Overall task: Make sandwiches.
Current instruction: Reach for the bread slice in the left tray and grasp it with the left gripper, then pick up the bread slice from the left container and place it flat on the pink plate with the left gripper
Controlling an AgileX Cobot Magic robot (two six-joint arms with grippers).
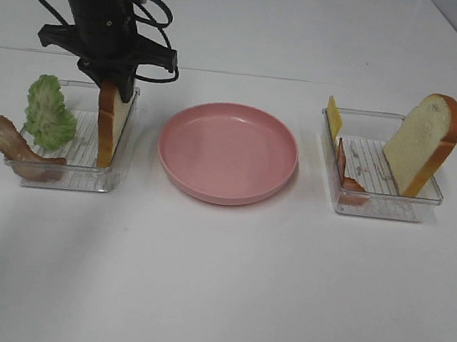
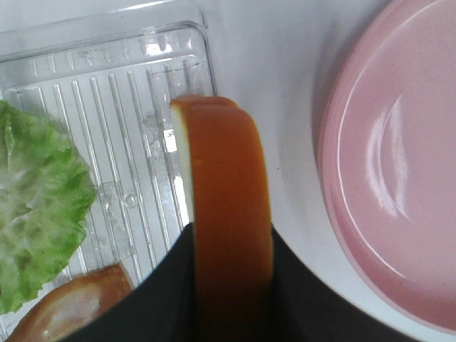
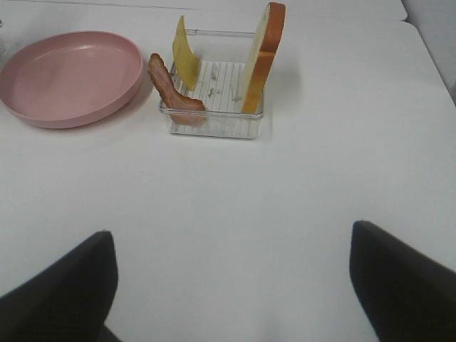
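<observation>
White table (image 1: 211,304) is shown from the high camera. At the left of the frame, the left claw (image 1: 116,80) is gripping the left bread slice (image 1: 109,130), stood on edge in the left tray (image 1: 59,176) beside the lettuce leaf (image 1: 49,114) and left bacon strip (image 1: 17,147). The pink plate (image 1: 227,152) is seen mid-frame, unloaded. At the right, the right tray (image 1: 379,209) is filled with the cheese square (image 1: 334,117), right bacon strip (image 1: 347,178) and right bread slice (image 1: 424,142).

Left wrist view: the orange crust is pinched between the dark fingers, touched on both sides. A straight lift clear of the tray wall is advised, then the slice laid flat on the plate.

Right wrist view: the right claw (image 3: 229,235) is spread wide, nothing held, well apart from its tray.

Counted: two bread slices, two bacon strips, one lettuce leaf, one cheese square, two trays, one plate.
</observation>
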